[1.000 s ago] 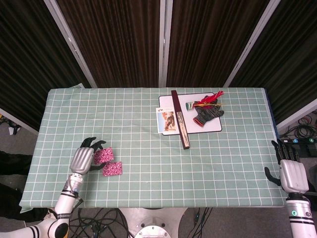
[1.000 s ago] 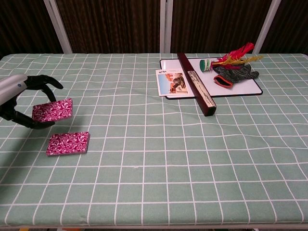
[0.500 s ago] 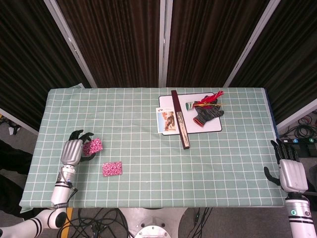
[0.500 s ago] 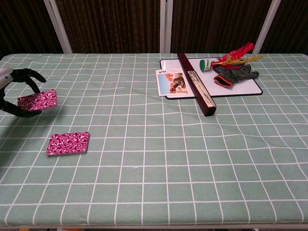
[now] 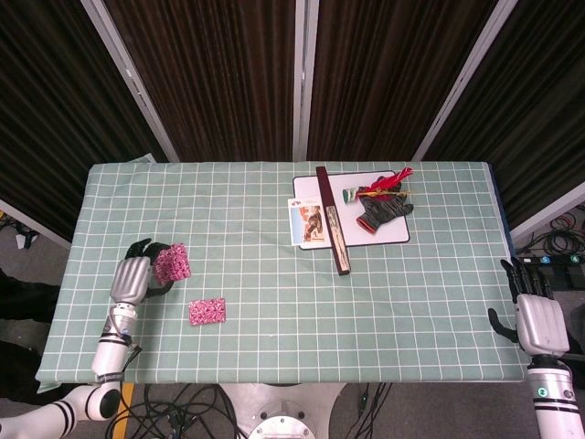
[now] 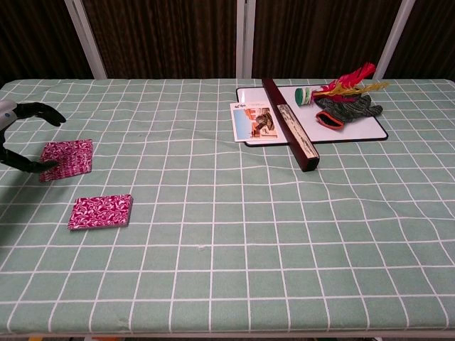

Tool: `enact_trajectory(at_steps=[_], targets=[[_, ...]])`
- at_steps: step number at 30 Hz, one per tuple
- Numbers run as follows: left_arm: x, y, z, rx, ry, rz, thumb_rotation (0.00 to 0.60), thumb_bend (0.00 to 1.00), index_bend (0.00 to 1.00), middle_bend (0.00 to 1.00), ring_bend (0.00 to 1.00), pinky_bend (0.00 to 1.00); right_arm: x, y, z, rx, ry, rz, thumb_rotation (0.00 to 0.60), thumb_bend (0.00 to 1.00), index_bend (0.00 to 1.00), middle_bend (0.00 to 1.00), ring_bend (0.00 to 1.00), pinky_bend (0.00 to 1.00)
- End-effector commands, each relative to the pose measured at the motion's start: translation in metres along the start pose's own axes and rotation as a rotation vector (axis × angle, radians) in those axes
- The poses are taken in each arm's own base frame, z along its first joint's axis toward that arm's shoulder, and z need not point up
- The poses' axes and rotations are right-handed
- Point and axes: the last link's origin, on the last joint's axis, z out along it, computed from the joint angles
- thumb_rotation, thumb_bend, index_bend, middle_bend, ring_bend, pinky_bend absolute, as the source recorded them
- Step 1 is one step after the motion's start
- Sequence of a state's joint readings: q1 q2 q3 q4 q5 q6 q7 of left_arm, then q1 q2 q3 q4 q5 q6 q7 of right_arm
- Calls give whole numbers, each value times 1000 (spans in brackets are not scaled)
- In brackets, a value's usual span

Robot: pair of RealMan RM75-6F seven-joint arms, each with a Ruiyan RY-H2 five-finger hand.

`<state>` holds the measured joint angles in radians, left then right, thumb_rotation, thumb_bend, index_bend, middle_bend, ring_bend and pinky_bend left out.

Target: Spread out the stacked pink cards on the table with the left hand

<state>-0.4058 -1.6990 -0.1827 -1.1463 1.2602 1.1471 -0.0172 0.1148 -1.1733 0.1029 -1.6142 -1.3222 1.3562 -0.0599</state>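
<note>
A small batch of pink patterned cards (image 5: 171,263) (image 6: 67,159) sits tilted near the table's left edge. My left hand (image 5: 132,277) (image 6: 20,136) has let go of it and is open at its left side, thumb over it and the other fingers clear of it. A second pink stack (image 5: 207,311) (image 6: 101,212) lies flat on the green checked cloth, to the right of the hand and nearer the front, with nothing touching it. My right hand (image 5: 539,322) hangs beyond the table's right front corner, fingers straight and holding nothing; the chest view does not show it.
At the back right lies a white board (image 5: 398,233) (image 6: 373,131) with a dark glove (image 5: 384,210) and red feathers (image 6: 348,78). A long dark wooden bar (image 5: 333,219) (image 6: 291,124) and a picture card (image 5: 308,222) (image 6: 254,121) lie beside it.
The left hand carried part of the pink cards leftward and back from the stack. In the last half second the cards came down and the fingers spread wider.
</note>
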Motion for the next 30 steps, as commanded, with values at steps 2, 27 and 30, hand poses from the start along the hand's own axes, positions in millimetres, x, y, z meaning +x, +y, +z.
enact_trajectory(at_steps=[2,27,30], targets=[[2,6,-5,-20,-8,-13,600,221,225,204,74,108,-1,0,0,-1,-2,1,600,290,0,0,0,0],[-29,67,-60,-190,-184,20,600,206,186,246,70,97,-1,4,1,-5,-8,15,600,291,0,0,0,0],[-34,69,-63,-199,-179,30,600,206,186,249,70,95,-1,5,1,-7,-10,15,600,289,0,0,0,0]])
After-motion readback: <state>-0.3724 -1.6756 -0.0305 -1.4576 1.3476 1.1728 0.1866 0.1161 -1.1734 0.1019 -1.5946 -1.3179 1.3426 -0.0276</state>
